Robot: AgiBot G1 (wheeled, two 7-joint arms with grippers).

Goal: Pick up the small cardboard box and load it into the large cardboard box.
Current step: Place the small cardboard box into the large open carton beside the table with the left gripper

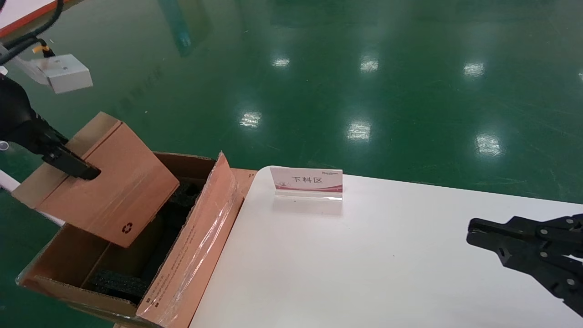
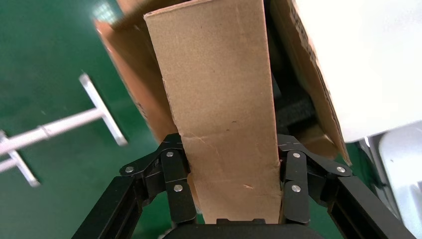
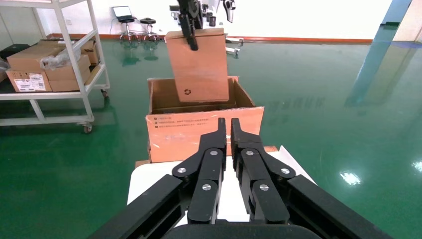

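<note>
My left gripper (image 1: 86, 171) is shut on the small cardboard box (image 1: 114, 191). It holds the box tilted, with the recycling-symbol corner lowest, over the open top of the large cardboard box (image 1: 191, 255). The left wrist view shows the left gripper (image 2: 230, 144) with a finger on each side of the small box (image 2: 224, 99) and the large box (image 2: 311, 89) beneath. Black foam (image 1: 118, 280) lines the large box. The right wrist view shows the small box (image 3: 199, 69) hanging above the large box (image 3: 199, 132). My right gripper (image 1: 471, 232) is shut and empty over the table's right side; it also shows in its own wrist view (image 3: 228, 124).
The large box stands off the left end of the white table (image 1: 364, 255). A small pink-and-white sign (image 1: 307, 181) stands near the table's far edge. A metal rack with several cartons (image 3: 50, 64) stands farther off on the green floor.
</note>
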